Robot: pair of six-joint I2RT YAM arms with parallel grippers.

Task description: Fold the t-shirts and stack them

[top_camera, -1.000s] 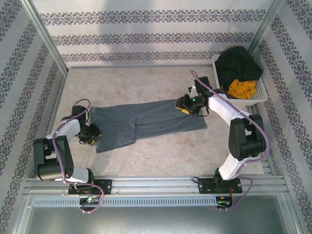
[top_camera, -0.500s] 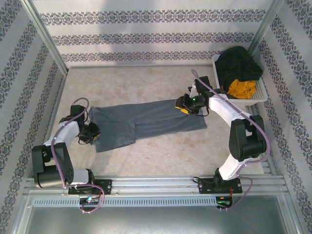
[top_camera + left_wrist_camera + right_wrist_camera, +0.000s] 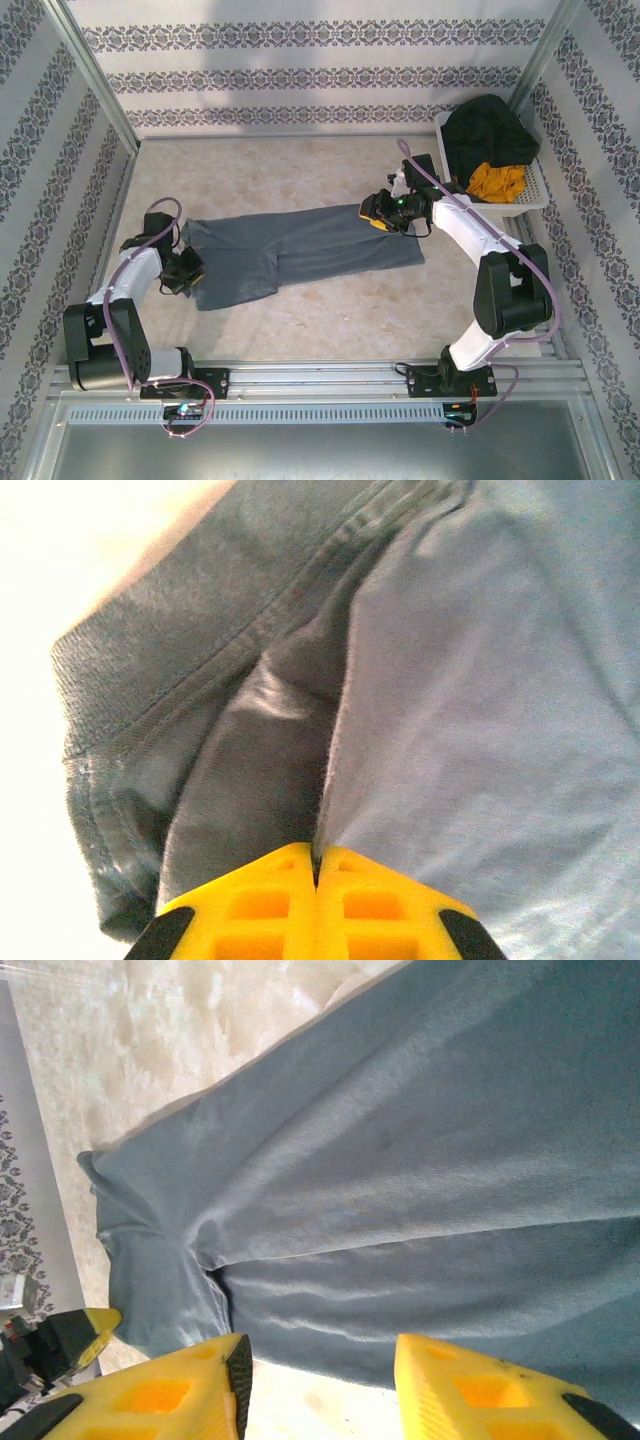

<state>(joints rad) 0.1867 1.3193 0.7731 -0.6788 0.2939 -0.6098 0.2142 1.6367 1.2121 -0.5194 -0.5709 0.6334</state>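
Top external, basket (image 3: 533,198) holding probably crumpled t-shirts (image 3: 488,130)

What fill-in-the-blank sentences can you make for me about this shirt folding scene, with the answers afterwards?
The left pincer is ____ on the slate t-shirt.
The right pincer stands ____ above that t-shirt.
The white basket holding a dark garment sits at the far ____ corner of the table.
Missing words: shut; open; right.
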